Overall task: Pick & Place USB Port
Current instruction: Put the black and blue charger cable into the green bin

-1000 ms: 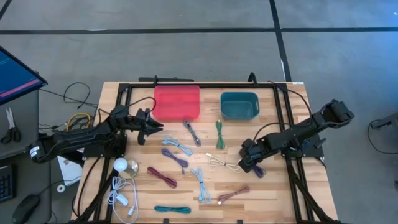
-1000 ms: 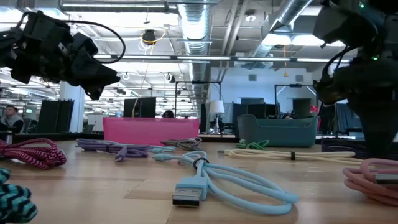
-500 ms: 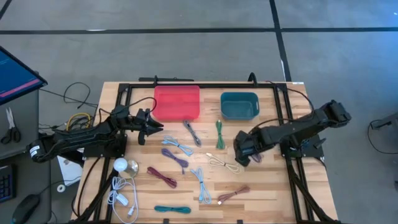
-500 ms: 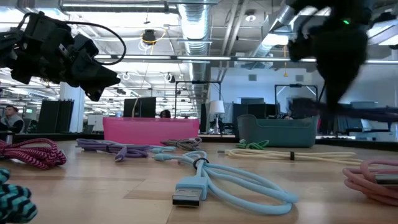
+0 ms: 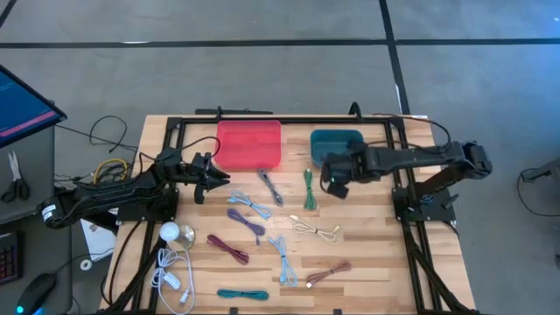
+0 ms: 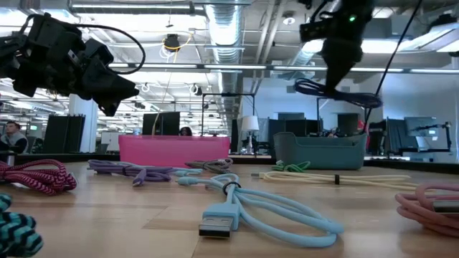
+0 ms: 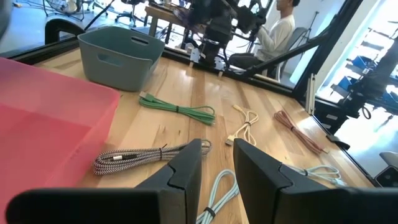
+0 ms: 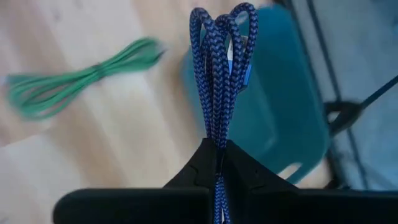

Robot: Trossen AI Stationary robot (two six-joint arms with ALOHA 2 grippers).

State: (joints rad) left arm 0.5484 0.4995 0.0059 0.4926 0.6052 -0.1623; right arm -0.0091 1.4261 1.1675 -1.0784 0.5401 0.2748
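My right gripper [image 5: 335,181] is shut on a coiled dark blue braided USB cable [image 8: 221,68] and hovers above the near left corner of the teal bin [image 5: 338,147]. In the low view the cable [image 6: 337,93] hangs high over the table under that gripper [image 6: 337,61]. My left gripper [image 5: 213,179] waits open in the air by the near left corner of the red tray [image 5: 249,143]. Its fingers [image 7: 186,171] stand to the left of a grey braided cable [image 7: 146,157] without touching it. My right gripper pinches the blue cable bundle between its two fingers [image 8: 205,163], about the middle of the bundle [image 8: 217,134], several strands together. It comes from above, pointing down. The bundle is lifted clear and lies roughly level under the fingers, its looped end [image 8: 224,25] sticking out past them.
Several coiled cables lie on the wood: green [image 5: 308,188], grey [image 5: 269,185], lavender [image 5: 249,206], purple [image 5: 248,225], cream [image 5: 315,230], light blue [image 5: 283,258], maroon [image 5: 227,249], pink [image 5: 328,273], teal [image 5: 242,295]. A white cable and bulb [image 5: 171,254] sit at the near left.
My right gripper has risen from the table's near right part, carrying the blue cable clear of the wood. It has travelled toward the far edge and somewhat left, ending by the teal bin. It has stayed shut on the cable throughout.
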